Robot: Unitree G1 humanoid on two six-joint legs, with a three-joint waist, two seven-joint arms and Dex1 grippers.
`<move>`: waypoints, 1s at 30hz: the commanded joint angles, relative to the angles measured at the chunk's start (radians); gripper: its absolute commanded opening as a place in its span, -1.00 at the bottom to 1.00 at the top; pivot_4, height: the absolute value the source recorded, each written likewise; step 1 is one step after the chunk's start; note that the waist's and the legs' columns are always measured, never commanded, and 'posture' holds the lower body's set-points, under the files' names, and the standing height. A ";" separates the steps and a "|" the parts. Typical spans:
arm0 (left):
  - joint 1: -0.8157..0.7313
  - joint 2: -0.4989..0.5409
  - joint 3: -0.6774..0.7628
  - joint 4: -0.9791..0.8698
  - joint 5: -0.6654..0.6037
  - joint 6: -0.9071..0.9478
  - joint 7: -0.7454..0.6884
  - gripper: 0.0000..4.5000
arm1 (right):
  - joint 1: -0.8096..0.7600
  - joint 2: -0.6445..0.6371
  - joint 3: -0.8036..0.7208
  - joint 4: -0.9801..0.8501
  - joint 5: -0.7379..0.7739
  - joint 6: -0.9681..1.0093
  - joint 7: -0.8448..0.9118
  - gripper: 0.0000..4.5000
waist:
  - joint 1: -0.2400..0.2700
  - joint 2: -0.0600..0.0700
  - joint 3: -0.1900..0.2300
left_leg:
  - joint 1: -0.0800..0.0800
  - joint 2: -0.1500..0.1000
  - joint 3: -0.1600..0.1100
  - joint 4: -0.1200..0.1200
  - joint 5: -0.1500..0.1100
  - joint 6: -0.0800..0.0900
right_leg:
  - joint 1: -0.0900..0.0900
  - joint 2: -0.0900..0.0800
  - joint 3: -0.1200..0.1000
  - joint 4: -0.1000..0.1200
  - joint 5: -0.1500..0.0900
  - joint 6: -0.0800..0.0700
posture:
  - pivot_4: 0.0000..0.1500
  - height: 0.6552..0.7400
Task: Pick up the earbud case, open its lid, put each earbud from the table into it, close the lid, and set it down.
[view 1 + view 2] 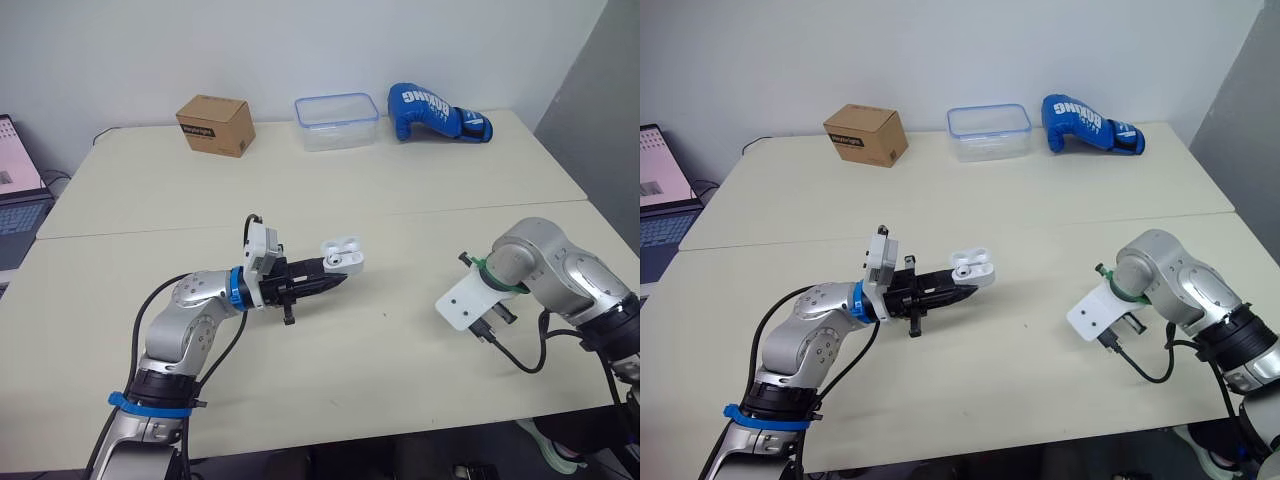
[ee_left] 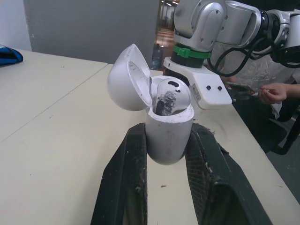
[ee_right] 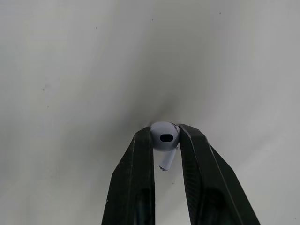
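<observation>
My left gripper [image 1: 335,282] is shut on the white earbud case [image 1: 342,256], held well above the table centre. In the left wrist view the case [image 2: 168,136] sits between the two black fingers with its lid [image 2: 129,78] swung open, and one earbud [image 2: 169,96] rests inside. My right gripper [image 3: 165,136], at the table's right near the front edge, points down at the tabletop. It is shut on the second white earbud [image 3: 163,138], whose stem hangs between the fingertips. In the eye views the right wrist [image 1: 475,300] hides that gripper.
Along the far edge stand a cardboard box [image 1: 214,124], a clear plastic container with a blue rim [image 1: 336,121] and a blue boxing glove [image 1: 437,113]. A laptop [image 1: 18,200] sits beyond the table's left side. A person's hand [image 2: 274,93] shows past the right arm.
</observation>
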 commanded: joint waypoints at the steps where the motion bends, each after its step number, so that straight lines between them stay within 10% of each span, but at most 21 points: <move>1: -0.004 -0.009 0.006 -0.027 -0.007 -0.025 0.002 -0.67 | 0.001 -0.019 -0.097 -0.070 0.067 0.127 0.059 -0.82 | 0.000 0.000 0.000 | 0.000 0.000 0.000 0.000 0.000 0.000 | 0.000 0.000 0.000 0.000 0.000 0.000 | 1.00 0.78; 19: -0.070 -0.032 -0.008 0.114 0.007 -0.059 -0.060 -0.67 | 0.319 0.198 -0.450 -0.500 0.352 1.070 -0.283 -0.82 | 0.004 0.000 0.000 | -0.001 0.000 -0.001 0.001 0.000 0.000 | 0.000 0.000 -0.001 0.001 0.000 0.000 | 1.00 0.78; 30: -0.093 -0.037 -0.012 0.164 0.019 -0.078 -0.092 -0.67 | 0.383 0.654 -0.705 -0.715 0.598 1.277 -0.633 -0.82 | 0.002 0.000 0.000 | -0.001 -0.001 -0.003 0.000 0.000 0.000 | 0.000 0.000 -0.001 0.001 0.000 0.000 | 1.00 0.78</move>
